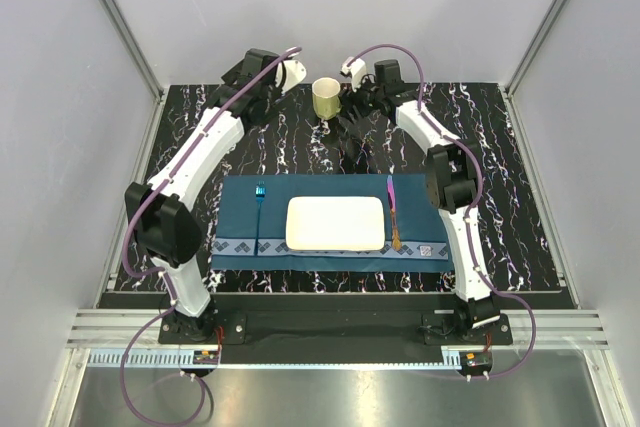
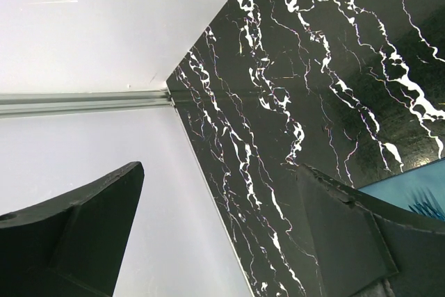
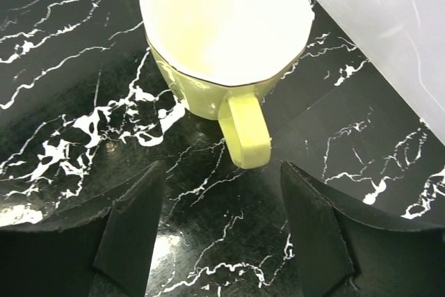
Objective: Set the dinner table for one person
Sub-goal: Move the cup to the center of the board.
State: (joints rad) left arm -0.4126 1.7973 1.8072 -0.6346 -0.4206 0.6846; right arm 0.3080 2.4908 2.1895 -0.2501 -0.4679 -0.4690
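Observation:
The black marble dinner table (image 1: 300,147) carries a dark blue placemat (image 1: 240,237). On the mat lie a white rectangular plate (image 1: 335,223), a blue fork (image 1: 259,209) to its left and a purple knife (image 1: 393,209) to its right. A pale yellow mug (image 1: 325,97) stands upright at the back. In the right wrist view the mug (image 3: 222,26) points its handle (image 3: 245,130) at my right gripper (image 3: 222,165), which is open and empty just short of the handle. My right gripper shows in the top view (image 1: 347,112) beside the mug. My left gripper (image 2: 220,166) is open and empty over the table's back left.
White walls close in the table at the back and both sides. An aluminium rail (image 2: 83,101) runs along the wall at the back left corner. The back wall (image 3: 389,26) stands close behind the mug. A corner of the placemat (image 2: 417,186) shows in the left wrist view.

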